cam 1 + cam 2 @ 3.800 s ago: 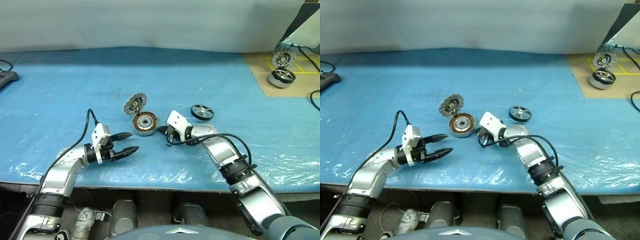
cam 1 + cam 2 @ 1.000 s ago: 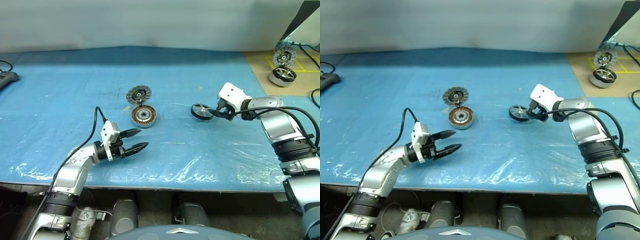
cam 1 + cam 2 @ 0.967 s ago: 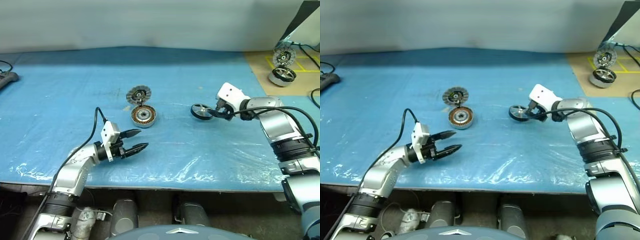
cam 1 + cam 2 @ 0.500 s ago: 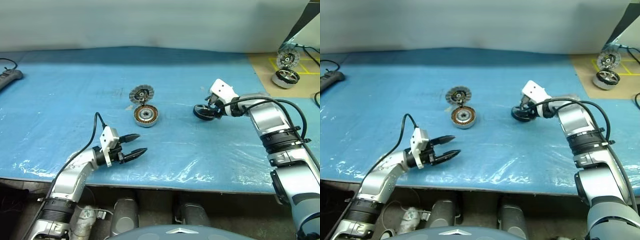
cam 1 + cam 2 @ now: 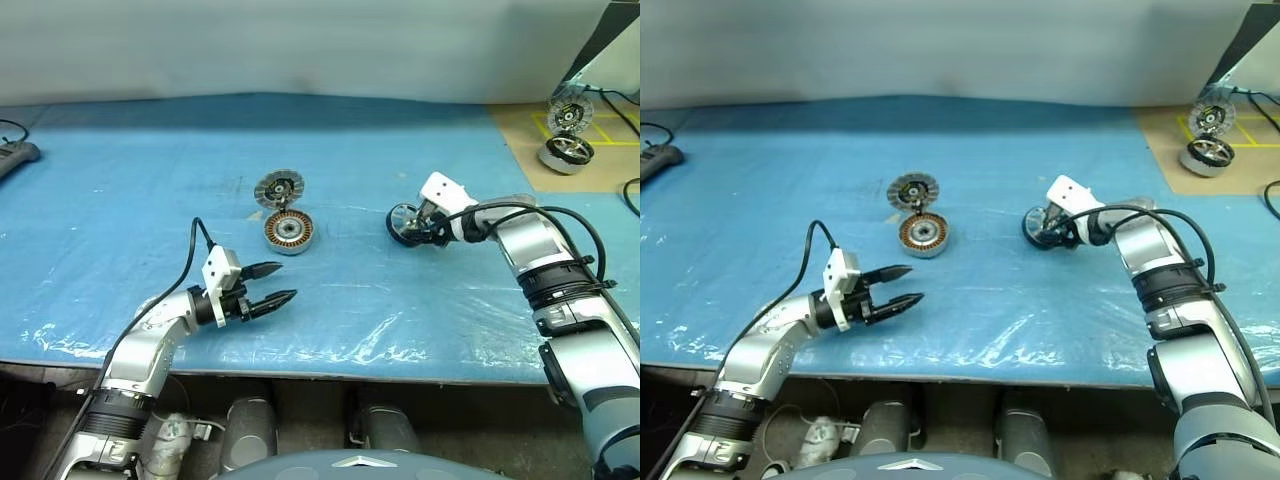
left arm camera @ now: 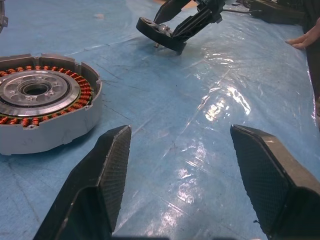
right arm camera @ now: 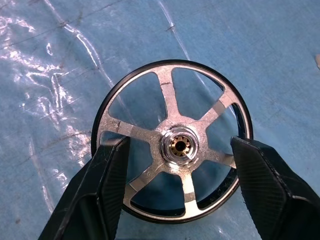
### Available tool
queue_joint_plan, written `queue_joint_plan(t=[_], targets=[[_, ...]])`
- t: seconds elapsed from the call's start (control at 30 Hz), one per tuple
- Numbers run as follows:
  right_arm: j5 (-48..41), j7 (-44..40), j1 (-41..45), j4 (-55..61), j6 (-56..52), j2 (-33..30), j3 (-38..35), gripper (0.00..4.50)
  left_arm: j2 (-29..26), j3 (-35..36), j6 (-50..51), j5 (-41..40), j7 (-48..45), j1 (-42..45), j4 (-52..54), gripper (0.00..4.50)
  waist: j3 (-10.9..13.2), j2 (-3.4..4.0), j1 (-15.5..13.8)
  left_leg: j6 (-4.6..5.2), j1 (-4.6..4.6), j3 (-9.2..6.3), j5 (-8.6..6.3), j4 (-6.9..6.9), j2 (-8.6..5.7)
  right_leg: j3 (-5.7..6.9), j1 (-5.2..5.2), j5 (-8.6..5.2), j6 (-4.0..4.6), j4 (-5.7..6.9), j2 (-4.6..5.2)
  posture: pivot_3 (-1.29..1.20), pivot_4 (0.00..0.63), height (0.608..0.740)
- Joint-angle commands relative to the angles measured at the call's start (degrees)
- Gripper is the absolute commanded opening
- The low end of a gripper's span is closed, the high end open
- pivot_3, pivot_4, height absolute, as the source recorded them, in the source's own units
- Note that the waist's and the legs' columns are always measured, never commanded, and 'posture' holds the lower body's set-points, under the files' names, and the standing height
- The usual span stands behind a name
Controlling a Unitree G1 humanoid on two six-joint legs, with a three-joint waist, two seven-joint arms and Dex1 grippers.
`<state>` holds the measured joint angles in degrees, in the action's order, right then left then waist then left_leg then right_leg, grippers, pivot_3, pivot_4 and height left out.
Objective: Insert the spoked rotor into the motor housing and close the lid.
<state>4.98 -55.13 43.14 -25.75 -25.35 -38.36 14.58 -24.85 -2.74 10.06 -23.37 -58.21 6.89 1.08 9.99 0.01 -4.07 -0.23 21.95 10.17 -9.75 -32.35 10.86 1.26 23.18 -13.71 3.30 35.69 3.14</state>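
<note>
While tilted, the spoked rotor [image 7: 172, 160] sits between the right claw [image 7: 175, 185] fingers.

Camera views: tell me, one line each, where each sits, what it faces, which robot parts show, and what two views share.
Left and right eye views: on the head, looking forward and down over the blue table; both arms show.
Left wrist view: faces along the open left tool toward the motor housing; own fingers show.
Right wrist view: looks down on the spoked rotor between the right tool fingers.
Shared: the left wrist view also shows the rotor in the right tool.
</note>
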Motion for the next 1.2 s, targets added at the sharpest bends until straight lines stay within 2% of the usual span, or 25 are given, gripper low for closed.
queue_joint_plan(t=[0.03,0.13,0.17,0.33,0.47,0.63,0.7,0.8,0.93,1.2], targets=[[0.67,-0.62,-0.71,2.84,1.36,-0.29,0.32,2.42,-0.41,0.28,0.3,-0.55,0.47,0.31,2.96,3.4,0.0,0.0,0.02,0.0,0.0,0.0,0.0,0.0,0.0,0.0,0.0,0.0,0.0,0.0,0.0,0.0,0.15,0.74],[1.05,-0.76,-1.23,3.42,1.52,-0.33,0.45,1.4,-0.47,0.22,0.76,-0.62,0.69,-0.13,3.71,3.4,-0.01,-0.02,0.07,0.0,-0.06,0.0,0.0,0.0,0.01,0.0,-0.04,0.0,0.0,0.0,0.0,0.0,0.15,0.74],[1.18,-0.77,-1.41,3.51,1.52,-0.31,0.49,1.2,-0.49,0.19,0.97,-0.64,0.78,-0.22,4.01,3.4,-0.01,-0.02,0.09,0.0,-0.11,0.0,0.0,0.0,0.02,0.0,-0.09,0.0,0.0,0.0,0.0,0.0,0.15,0.74],[2.05,-1.11,-3.12,5.23,1.29,-0.46,0.88,1.2,-0.38,0.07,3.42,-1.03,2.28,0.52,6.46,3.4,-0.01,-0.02,0.05,0.0,-0.2,0.0,0.0,-0.01,0.02,0.0,-0.2,0.0,0.0,0.0,0.0,0.0,0.15,0.74],[-0.68,0.35,-4.07,8.57,-1.63,0.55,-2.84,1.2,-0.44,0.34,5.45,-1.58,3.51,0.32,8.99,3.4,-0.01,-0.02,0.03,0.0,-0.19,0.0,0.0,0.01,0.02,0.0,-0.19,0.0,0.0,-0.02,0.0,0.0,0.15,0.74],[-15.74,-2.66,-9.47,26.21,-10.08,4.0,-12.39,1.2,-0.17,1.04,7.32,-2.23,5.44,0.01,10.79,3.4,0.02,0.03,0.08,0.0,-0.08,0.0,0.0,0.05,0.02,0.0,-0.04,0.0,0.0,-0.03,-0.02,0.0,0.15,0.74],[-21.87,-2.07,-11.93,32.53,-14.88,8.11,-13.51,1.2,0.81,0.91,7.65,-1.87,7.31,0.04,10.57,3.4,0.02,0.04,0.16,0.01,-0.04,-0.01,0.0,0.07,0.03,-0.01,0.03,0.0,0.0,-0.02,-0.03,0.0,0.15,0.74],[-23.37,-0.04,-12.58,35.1,-16.81,11.34,-11.95,1.2,1.2,1.08,8.13,-2.1,8.55,-0.17,11.04,3.4,0.01,0.04,0.06,0.0,-0.05,-0.01,0.0,0.08,0.05,0.0,0.03,-0.01,0.01,-0.01,-0.04,0.0,0.15,0.74],[-23.85,3.04,-7.71,30.55,-15.98,17.96,-9.04,1.2,0.55,2.44,6.68,-1.07,9.93,-1.08,10.62,3.4,0.01,0.04,0.23,-0.01,-0.03,-0.01,0.0,0.02,-0.01,-0.01,0.0,0.0,-0.01,-0.02,0.02,0.0,0.15,0.74],[-16.66,9.09,3.66,8.83,-3.12,25.59,-5.54,1.2,1.99,6.52,-2.83,3.45,15.78,-1.16,2.42,3.4,0.02,0.03,0.22,-0.22,0.12,-0.01,0.11,0.1,-0.02,0.0,0.11,0.0,-0.01,-0.12,0.01,0.0,0.15,0.74]])
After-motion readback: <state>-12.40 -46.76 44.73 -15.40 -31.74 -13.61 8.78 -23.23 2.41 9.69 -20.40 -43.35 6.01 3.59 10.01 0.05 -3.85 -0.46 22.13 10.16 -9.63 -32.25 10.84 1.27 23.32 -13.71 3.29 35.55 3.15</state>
